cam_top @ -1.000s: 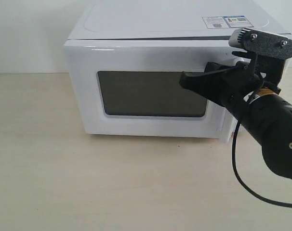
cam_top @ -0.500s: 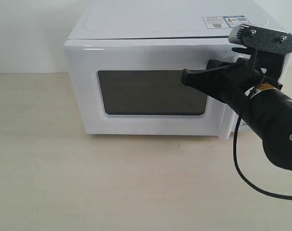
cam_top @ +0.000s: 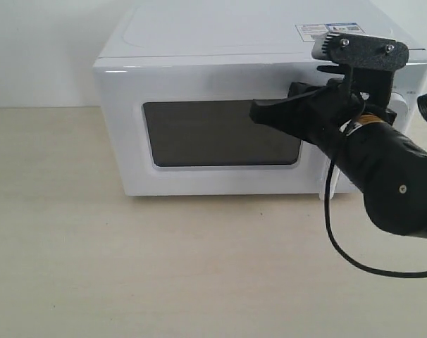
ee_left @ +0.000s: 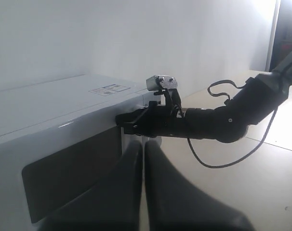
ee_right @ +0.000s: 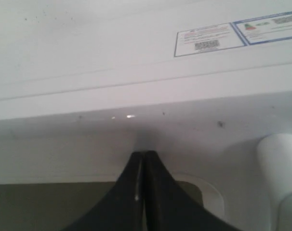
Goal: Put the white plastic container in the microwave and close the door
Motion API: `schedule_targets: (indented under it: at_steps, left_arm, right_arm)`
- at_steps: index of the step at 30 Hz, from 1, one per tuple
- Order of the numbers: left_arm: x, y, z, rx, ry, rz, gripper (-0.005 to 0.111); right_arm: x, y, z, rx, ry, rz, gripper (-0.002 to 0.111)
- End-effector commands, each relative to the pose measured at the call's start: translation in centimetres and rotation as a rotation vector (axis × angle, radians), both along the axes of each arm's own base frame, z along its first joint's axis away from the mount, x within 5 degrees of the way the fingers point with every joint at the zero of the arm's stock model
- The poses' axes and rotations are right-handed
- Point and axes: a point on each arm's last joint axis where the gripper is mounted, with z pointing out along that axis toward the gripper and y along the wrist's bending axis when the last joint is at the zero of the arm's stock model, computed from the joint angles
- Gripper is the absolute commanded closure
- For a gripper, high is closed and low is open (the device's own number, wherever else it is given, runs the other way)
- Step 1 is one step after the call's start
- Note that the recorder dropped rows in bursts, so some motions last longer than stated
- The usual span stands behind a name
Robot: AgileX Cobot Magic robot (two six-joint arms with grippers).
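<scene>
The white microwave [cam_top: 220,42] stands at the back of the table, its door [cam_top: 125,141] lying flat against the front with the dark window [cam_top: 213,134] facing me. My right gripper [cam_top: 257,110] is shut and empty, its tips pressed on the door's white frame just above the window's upper right corner; the right wrist view shows this gripper [ee_right: 143,155] against the door beside the white bar handle [ee_right: 281,166]. My left gripper [ee_left: 142,143] is shut and empty, held off to the left of the microwave [ee_left: 49,106]. The white plastic container is out of view.
Stickers [cam_top: 326,32] lie on the microwave's top near its right edge. A black cable [cam_top: 340,239] hangs in a loop below the right arm. The pale wooden table [cam_top: 164,267] stretches in front, and a white wall stands behind.
My right gripper has moved left and inward against the door. The door's right edge, slightly ajar before, has swung in flush with the microwave's front.
</scene>
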Motion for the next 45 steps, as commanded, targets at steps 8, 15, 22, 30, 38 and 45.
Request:
schedule_targets:
  at_steps: [8, 15, 22, 30, 38, 45]
  left_arm:
    - [0.0, 0.0, 0.0, -0.019, 0.005, 0.004, 0.103]
    - [0.0, 0.0, 0.0, -0.019, 0.005, 0.004, 0.103]
    - [0.0, 0.0, 0.0, -0.019, 0.005, 0.004, 0.103]
    - [0.0, 0.0, 0.0, -0.019, 0.005, 0.004, 0.103]
    - [0.0, 0.0, 0.0, -0.019, 0.005, 0.004, 0.103]
    - [-1.0, 1.2, 0.4, 0.159, -0.111, 0.138, 0.103]
  right_arm:
    - [-4.3, -0.9, 0.9, 0.019, 0.036, 0.061, 0.108]
    - [-6.1, -0.7, 0.6, 0.033, 0.21, 0.163, 0.108]
    - [-6.1, -0.7, 0.6, 0.035, 0.21, 0.163, 0.108]
    - [-6.1, -0.7, 0.6, 0.035, 0.21, 0.163, 0.108]
    - [-6.1, -0.7, 0.6, 0.035, 0.21, 0.163, 0.108]
    - [-6.1, -0.7, 0.6, 0.035, 0.21, 0.163, 0.108]
